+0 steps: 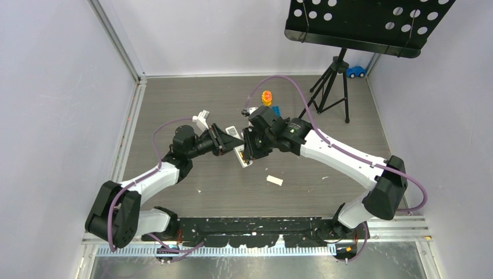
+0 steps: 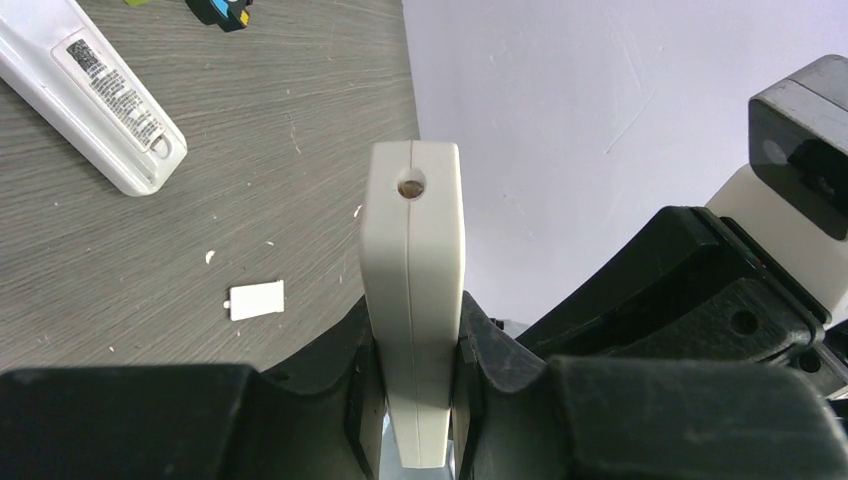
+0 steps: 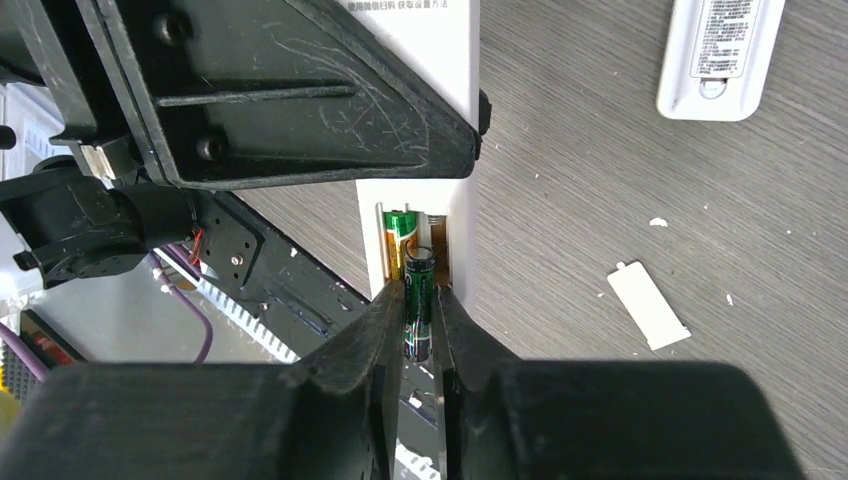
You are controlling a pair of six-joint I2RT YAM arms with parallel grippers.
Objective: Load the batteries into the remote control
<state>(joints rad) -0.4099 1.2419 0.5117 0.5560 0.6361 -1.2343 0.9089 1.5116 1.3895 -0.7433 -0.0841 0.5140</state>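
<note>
the left gripper (image 2: 414, 340) is closed narrow on the remote control (image 2: 412, 260), clamping its two broad faces and holding it back side up off the table near the middle of the workspace. from above, the remote's long axis runs roughly far-to-near, with the battery end toward the arms' bases and the plain back turned upward. the back's battery recess (image 3: 442, 248) is uncovered, and its cover (image 3: 648, 305) lies flat on the table (image 3: 600, 180), well apart. the right gripper (image 3: 420, 300) is at a narrow setting, with its fingers tight on either side of the second battery (image 3: 419, 310), right over the empty side of the recess. this battery's long axis lines up with the remote's, and it does not look seated. the first battery (image 3: 399, 235), green and gold, already lies in the other slot, also lengthwise. so i judge loading about half done: seating the second cell is left. polarity ends cannot be read.
</note>
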